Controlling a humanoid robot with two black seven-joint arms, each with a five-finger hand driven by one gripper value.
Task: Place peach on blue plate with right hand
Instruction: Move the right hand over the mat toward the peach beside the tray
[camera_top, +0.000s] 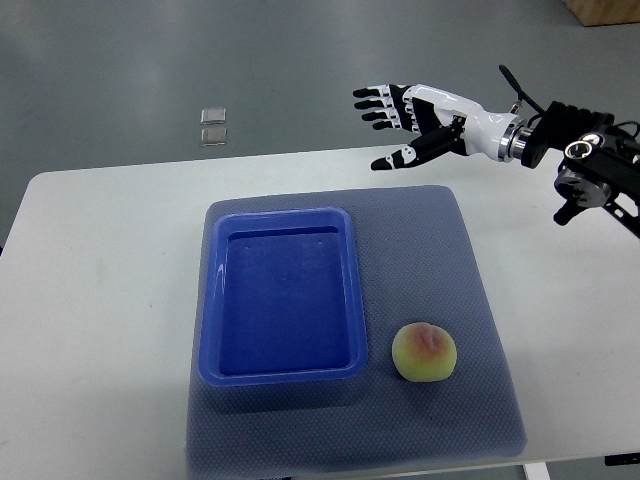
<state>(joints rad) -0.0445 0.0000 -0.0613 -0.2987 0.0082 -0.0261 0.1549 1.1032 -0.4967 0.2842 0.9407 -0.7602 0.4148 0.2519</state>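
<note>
A yellow-green peach with a pink blush (426, 352) lies on the grey-blue mat (470, 260), just right of the blue plate's near right corner. The blue plate (213, 300) is a rectangular tray with a raised rim, and nothing lies in it. My right hand (390, 125) is white and black, with its arm coming in from the right edge. It hovers over the far edge of the table, well beyond the peach, with fingers spread and holding nothing. The left arm is out of view.
The mat lies on a white table (90, 300). Two small clear squares (213, 125) sit on the grey floor beyond the table. A brown box corner (605, 10) shows at the top right.
</note>
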